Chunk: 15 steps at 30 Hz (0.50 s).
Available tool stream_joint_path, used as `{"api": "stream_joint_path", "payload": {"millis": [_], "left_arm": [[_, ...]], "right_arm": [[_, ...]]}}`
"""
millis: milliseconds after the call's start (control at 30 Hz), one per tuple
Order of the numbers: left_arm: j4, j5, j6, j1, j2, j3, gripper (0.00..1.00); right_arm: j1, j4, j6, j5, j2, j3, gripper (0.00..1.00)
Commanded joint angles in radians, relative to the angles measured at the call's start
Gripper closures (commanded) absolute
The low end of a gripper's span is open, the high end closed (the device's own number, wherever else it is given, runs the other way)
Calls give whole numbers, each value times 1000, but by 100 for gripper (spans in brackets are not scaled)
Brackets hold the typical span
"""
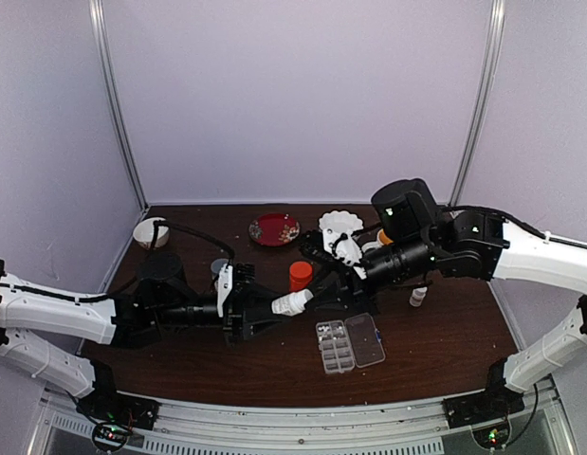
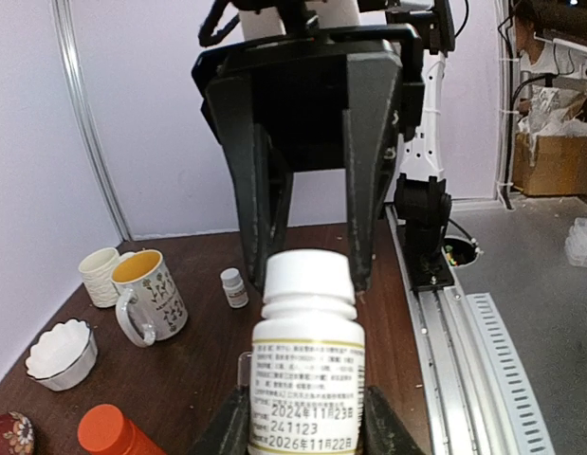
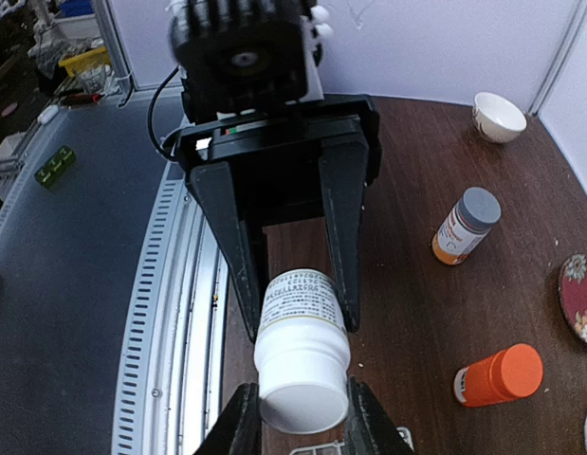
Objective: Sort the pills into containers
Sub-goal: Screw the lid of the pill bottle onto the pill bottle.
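Bottle (image 1: 291, 303): white, held level, long axis running hand to hand.
Left hand (image 2: 304, 422): clamped on bottle body.
Right hand (image 3: 302, 422): clamped on cap (image 3: 301, 379).
Pill box (image 1: 335, 347): below right hand, lid open.

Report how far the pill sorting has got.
Done: the clear flat plastic pill box lies with its lid open; pills inside are too small to tell. In hand: the left gripper holds the small white labelled bottle by its body, the right gripper clamps its white cap, not yet off. Left: remove the cap, sort pills into the compartments.
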Motion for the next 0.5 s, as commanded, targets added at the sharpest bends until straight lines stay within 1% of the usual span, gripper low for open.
{"api": "stream_joint_path", "payload": {"millis": [0, 33, 133, 233, 267, 300, 367, 467], "left_arm": [[32, -122, 198, -4, -27, 82, 97], [25, -148, 268, -4, -26, 86, 98], [18, -170, 333, -3, -22, 95, 98], [-3, -173, 379, -3, -14, 112, 99], [-13, -173, 391, -4, -14, 117, 99], [-17, -173, 402, -4, -13, 118, 99], [-16, -173, 423, -4, -17, 112, 99], [-19, -172, 461, -4, -18, 103, 99]], "right_arm": [[17, 38, 487, 18, 46, 23, 86], [17, 30, 686, 40, 50, 27, 86], [16, 15, 907, 59, 64, 28, 86], [17, 44, 1148, 25, 75, 6, 87], [16, 69, 1236, 2, 75, -10, 87], [16, 106, 1318, -24, 74, -27, 84], [16, 188, 1479, -63, 67, -71, 83], [15, 348, 1685, -97, 52, -135, 80]]}}
